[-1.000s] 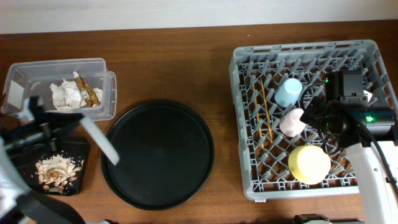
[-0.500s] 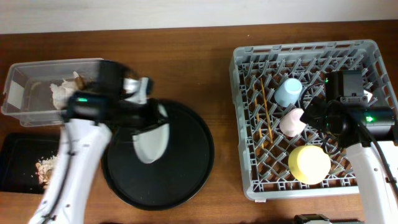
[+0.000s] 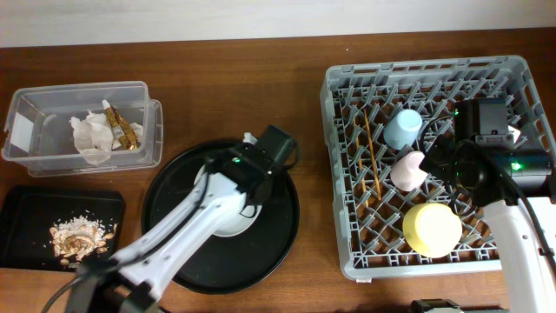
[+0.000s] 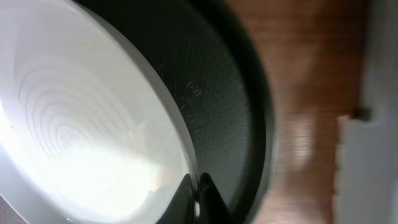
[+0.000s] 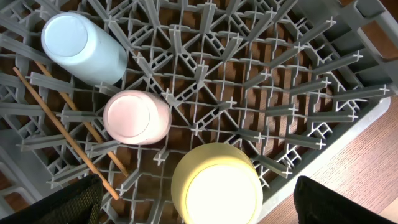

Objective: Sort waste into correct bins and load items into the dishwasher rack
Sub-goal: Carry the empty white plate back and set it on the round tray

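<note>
Our left jaws pinch the rim of the grey-white plate (image 4: 81,124), held over the middle of the round black tray (image 3: 278,226). Our right jaws hang spread wide above the rack (image 3: 343,252), holding nothing.

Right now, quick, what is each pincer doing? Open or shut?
Left pincer: shut on the rim of the plate.
Right pincer: open, holding nothing, above the rack.
</note>
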`<action>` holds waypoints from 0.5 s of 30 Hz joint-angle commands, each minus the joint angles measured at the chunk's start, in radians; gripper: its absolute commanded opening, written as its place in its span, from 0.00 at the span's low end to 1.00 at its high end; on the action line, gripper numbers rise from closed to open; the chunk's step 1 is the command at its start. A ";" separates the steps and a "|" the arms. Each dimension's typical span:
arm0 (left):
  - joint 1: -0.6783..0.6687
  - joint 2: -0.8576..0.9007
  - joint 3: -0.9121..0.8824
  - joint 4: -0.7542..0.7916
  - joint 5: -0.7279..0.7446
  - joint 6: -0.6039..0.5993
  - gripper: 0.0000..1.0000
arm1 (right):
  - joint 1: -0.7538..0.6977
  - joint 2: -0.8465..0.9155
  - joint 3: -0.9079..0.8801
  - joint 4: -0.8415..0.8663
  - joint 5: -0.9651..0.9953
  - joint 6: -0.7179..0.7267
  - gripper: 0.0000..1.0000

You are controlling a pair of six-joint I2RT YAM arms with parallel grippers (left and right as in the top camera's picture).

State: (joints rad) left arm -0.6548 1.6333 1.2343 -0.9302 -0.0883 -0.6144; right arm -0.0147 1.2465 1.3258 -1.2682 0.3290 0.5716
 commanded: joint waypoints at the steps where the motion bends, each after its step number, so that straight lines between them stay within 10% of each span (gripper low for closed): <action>1: -0.003 0.055 -0.010 -0.001 -0.042 -0.026 0.45 | -0.007 -0.008 0.006 0.000 0.020 0.006 0.99; 3: -0.003 0.054 -0.008 -0.002 -0.044 -0.025 0.92 | -0.007 -0.008 0.006 0.000 0.020 0.006 0.98; 4: -0.002 0.050 -0.001 -0.003 -0.045 -0.024 0.99 | -0.007 -0.008 0.006 0.000 0.020 0.006 0.98; 15: 0.371 -0.141 0.161 -0.245 -0.058 -0.034 0.99 | -0.007 -0.008 0.006 0.000 0.020 0.006 0.98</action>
State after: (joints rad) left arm -0.4328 1.6028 1.3594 -1.1419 -0.1253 -0.6300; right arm -0.0147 1.2465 1.3258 -1.2682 0.3290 0.5720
